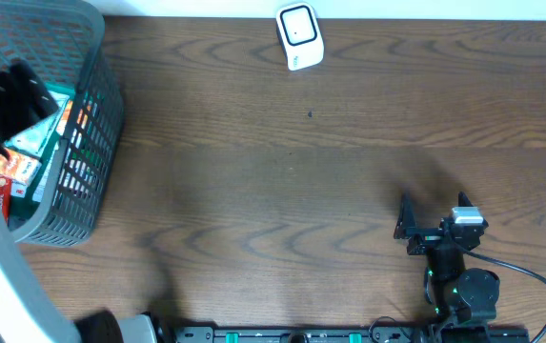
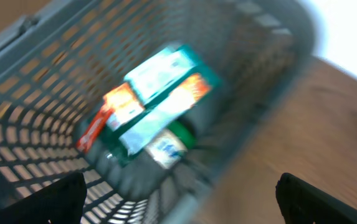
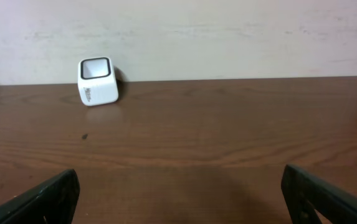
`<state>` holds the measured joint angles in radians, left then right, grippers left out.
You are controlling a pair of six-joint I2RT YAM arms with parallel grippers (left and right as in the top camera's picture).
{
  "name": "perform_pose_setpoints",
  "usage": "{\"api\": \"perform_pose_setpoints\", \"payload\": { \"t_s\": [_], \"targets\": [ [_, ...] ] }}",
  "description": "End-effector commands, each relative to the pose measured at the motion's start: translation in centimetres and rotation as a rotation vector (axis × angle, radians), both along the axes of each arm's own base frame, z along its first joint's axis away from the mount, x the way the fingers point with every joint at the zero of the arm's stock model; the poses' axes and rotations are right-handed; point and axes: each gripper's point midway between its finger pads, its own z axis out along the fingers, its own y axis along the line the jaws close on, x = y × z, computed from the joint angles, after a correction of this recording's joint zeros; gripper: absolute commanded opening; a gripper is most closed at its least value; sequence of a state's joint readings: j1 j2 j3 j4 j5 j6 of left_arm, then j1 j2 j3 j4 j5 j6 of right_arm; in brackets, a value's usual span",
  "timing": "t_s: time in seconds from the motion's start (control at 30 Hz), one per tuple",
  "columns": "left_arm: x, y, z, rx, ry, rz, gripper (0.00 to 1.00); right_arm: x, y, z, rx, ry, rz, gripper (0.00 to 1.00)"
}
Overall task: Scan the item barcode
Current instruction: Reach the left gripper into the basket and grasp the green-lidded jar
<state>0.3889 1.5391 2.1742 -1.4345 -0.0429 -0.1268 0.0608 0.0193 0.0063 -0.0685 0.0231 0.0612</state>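
Boxed items (image 2: 159, 106) are seen piled inside the grey basket (image 1: 96, 143). The left tool (image 2: 178, 205) is held over the basket, released and empty. The white scanner (image 1: 299, 36) is noted well right of the basket on the counter (image 1: 253, 191). The right tool (image 3: 178, 205) is set farther right of the basket, released and empty.

We log: matt wood-grain table (image 1: 253, 171), grey plastic basket (image 1: 87, 162), glossy printed card boxes (image 2: 166, 93), smooth white plastic scanner (image 1: 300, 36).

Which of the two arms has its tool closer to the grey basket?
Left. The left tool hangs open over the basket; the right tool sits far across the table.
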Motion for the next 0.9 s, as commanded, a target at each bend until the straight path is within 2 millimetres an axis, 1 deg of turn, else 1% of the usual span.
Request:
{"api": "perform_pose_setpoints", "payload": {
  "t_s": [0.0,0.07,0.13,0.27,0.33,0.37,0.43,0.53,0.6,0.67,0.77,0.87],
  "targets": [
    [-0.2,3.7,-2.6,-0.019,0.093,0.099,0.98,0.0,-0.3,-0.1,0.012,0.003,-0.018,0.99],
    [-0.3,5.2,-4.0,-0.040,0.135,0.134,0.98,0.0,-0.3,-0.1,0.012,0.003,-0.017,0.99],
    [-0.7,5.9,-5.6,-0.071,0.193,0.158,0.98,0.0,-0.3,-0.1,0.012,0.003,-0.018,0.99],
    [-1.5,5.8,-8.9,-0.143,0.333,0.162,0.98,0.0,-0.3,-0.1,0.012,0.003,-0.017,0.99],
    [-1.0,5.8,-10.3,-0.161,0.373,0.133,0.98,0.0,-0.3,-0.1,0.012,0.003,-0.018,0.99],
    [-0.3,5.7,-11.2,-0.181,0.391,0.096,0.98,0.0,-0.3,-0.1,0.012,0.003,-0.018,0.99],
    [0.3,5.6,-12.3,-0.207,0.412,0.057,0.98,0.0,-0.3,-0.1,0.012,0.003,-0.018,0.99],
    [0.9,5.9,-13.6,-0.222,0.442,0.051,0.98,0.0,-0.3,-0.1,0.012,0.003,-0.018,0.99],
    [1.5,5.5,-14.3,-0.233,0.455,-0.034,0.98,0.0,-0.3,-0.1,0.012,0.003,-0.018,0.99],
    [2.1,5.1,-14.7,-0.255,0.450,-0.083,0.98,0.0,-0.3,-0.1,0.012,0.003,-0.018,0.99],
    [2.3,5.2,-15.2,-0.260,0.461,-0.089,0.98,0.0,-0.3,-0.1,0.012,0.003,-0.018,0.99],
    [2.5,5.3,-16.2,-0.273,0.482,-0.093,0.98,0.0,-0.3,-0.1,0.012,0.003,-0.017,0.99]
  ]
}}
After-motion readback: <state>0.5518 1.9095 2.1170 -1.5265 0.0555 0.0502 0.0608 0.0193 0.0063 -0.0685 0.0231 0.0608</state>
